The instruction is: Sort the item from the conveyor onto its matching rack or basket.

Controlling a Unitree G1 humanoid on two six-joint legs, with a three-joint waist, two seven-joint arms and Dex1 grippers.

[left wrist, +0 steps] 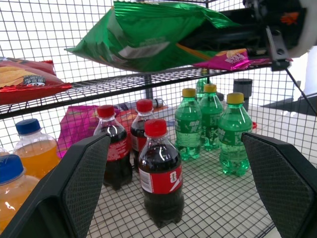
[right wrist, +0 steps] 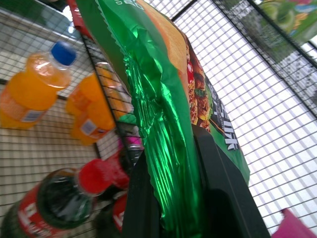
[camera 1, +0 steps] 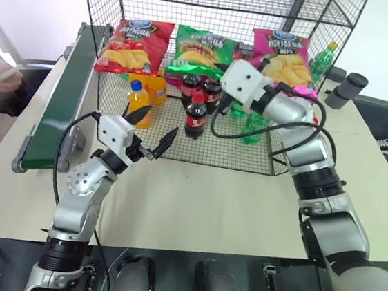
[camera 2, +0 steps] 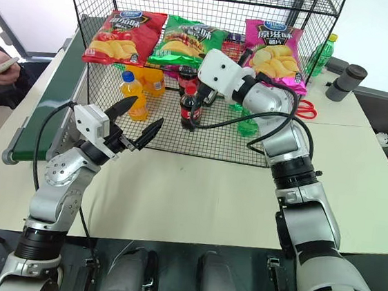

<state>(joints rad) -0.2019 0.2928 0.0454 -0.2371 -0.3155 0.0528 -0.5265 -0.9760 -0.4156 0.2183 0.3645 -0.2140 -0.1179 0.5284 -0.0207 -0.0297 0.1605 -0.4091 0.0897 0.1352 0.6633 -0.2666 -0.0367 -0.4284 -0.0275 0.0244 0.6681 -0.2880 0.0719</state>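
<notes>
The right gripper (right wrist: 183,198) is clamped on the near edge of the green crisps bag (camera 1: 202,51), which lies on the middle tier of the black wire-mesh rack (camera 1: 180,144), between the red crisps bag (camera 1: 134,45) and the pink crisps bag (camera 1: 284,58).

Procedure, as judged: confirm the bag rests flat on the shelf wire with its far end supported, then release and draw the gripper straight back toward the near side.

Clearances: the cola bottles (camera 1: 196,114) stand just below the wrist; avoid dropping the hand. The neighbouring bags lie close on either side, so lateral motion risks dragging them.

The left gripper (camera 1: 152,134) hangs spread and empty, near the rack's front edge. The conveyor (camera 1: 64,97) runs along the far left, well apart.
</notes>
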